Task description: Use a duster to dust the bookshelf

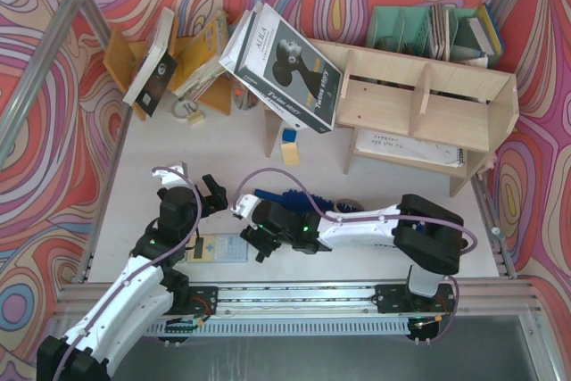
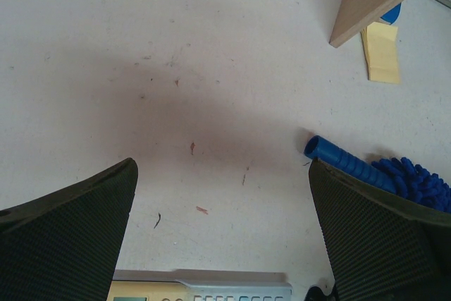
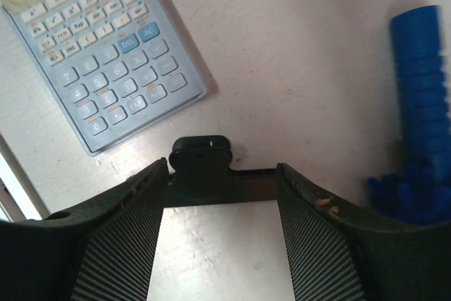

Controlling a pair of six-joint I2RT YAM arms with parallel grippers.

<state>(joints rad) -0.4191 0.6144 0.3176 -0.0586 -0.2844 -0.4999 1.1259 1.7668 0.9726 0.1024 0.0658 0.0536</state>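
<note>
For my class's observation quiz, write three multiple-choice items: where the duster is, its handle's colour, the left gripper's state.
1. Where is the duster? A propped against the wall; B flat on the table; C lifted in the air.
2. What colour is its handle? A red; B green; C blue.
3. The left gripper is: A open, empty; B shut on the duster; C shut, empty.
Key: 1 B, it lies flat on the table; 2 C, the ribbed handle is blue; 3 A, its fingers stand apart over bare table.
</note>
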